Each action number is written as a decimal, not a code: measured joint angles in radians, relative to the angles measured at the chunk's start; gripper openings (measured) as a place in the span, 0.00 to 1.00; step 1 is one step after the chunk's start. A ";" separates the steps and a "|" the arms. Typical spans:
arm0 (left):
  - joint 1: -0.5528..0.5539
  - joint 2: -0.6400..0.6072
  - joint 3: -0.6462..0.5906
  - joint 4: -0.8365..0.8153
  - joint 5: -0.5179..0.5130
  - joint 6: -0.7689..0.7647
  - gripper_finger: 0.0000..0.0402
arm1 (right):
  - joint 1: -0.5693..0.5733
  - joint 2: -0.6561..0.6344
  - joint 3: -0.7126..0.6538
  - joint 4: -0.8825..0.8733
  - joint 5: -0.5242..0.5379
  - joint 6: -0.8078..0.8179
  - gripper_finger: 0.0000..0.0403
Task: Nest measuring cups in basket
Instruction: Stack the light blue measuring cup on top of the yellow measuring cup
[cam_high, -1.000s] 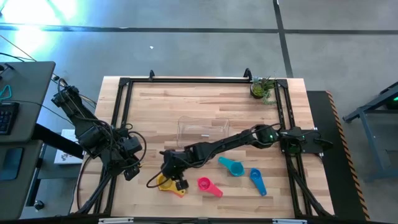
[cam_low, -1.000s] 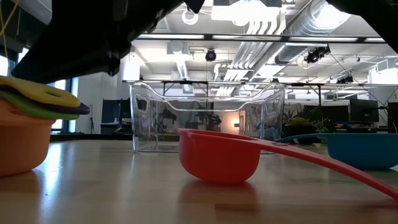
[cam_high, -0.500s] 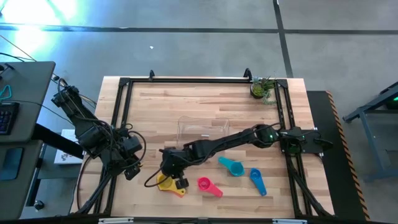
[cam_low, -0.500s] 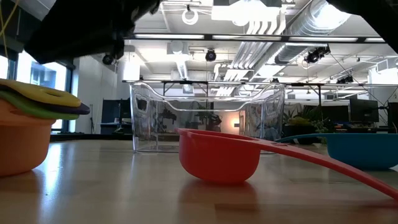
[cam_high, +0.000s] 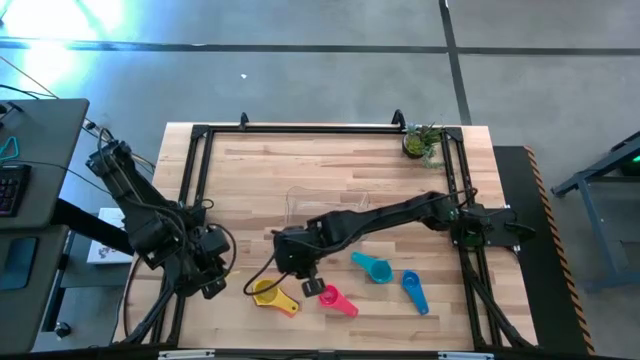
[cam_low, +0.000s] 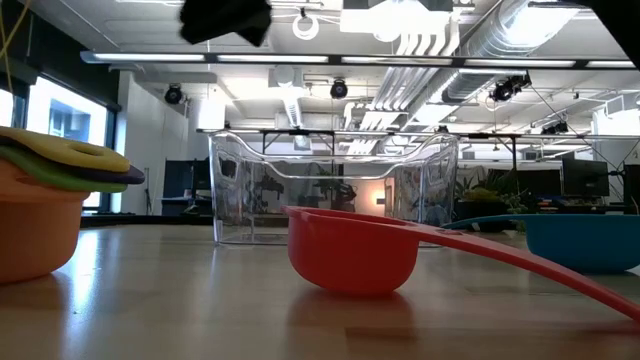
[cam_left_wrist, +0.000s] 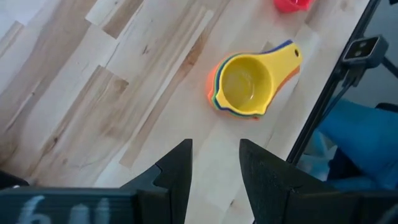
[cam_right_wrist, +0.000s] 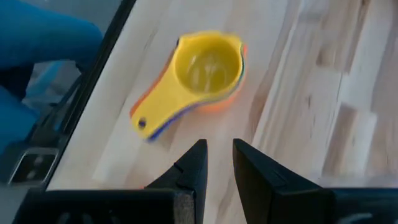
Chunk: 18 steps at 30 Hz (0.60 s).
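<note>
The left claw (cam_high: 213, 283) hovered at the counter's (cam_high: 330, 165) left edge, its fingers (cam_left_wrist: 177, 168) parted with a gap between them and nothing held. Just beside it lay the nested stack of measuring cups (cam_high: 271, 296) — a yellow cup on top, with orange, green and purple rims showing beneath in the left wrist view. Next came the right claw (cam_high: 310, 284), reached across from the right side and raised above the counter between the stack and the magenta cup (cam_high: 333, 298); its fingers (cam_right_wrist: 193, 167) stood a little apart, gripping nothing. Behind it, near the counter's middle, sat the clear basket (cam_high: 329, 206), with no cup visible inside it. Farther right lay the teal cup (cam_high: 375, 267), then the blue cup (cam_high: 414, 288) — both loose on the wood. A small potted plant (cam_high: 422, 141) stood in the far right corner.
</note>
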 joint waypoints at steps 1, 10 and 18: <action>-0.006 0.008 0.000 0.000 -0.002 -0.008 0.30 | 0.000 -0.011 0.000 -0.026 0.000 0.009 0.17; -0.043 0.093 0.000 0.003 0.008 -0.033 0.30 | 0.025 -0.105 -0.001 -0.273 0.121 0.090 0.17; -0.047 0.135 0.000 0.020 0.027 -0.032 0.30 | 0.063 -0.213 -0.001 -0.465 0.309 0.201 0.17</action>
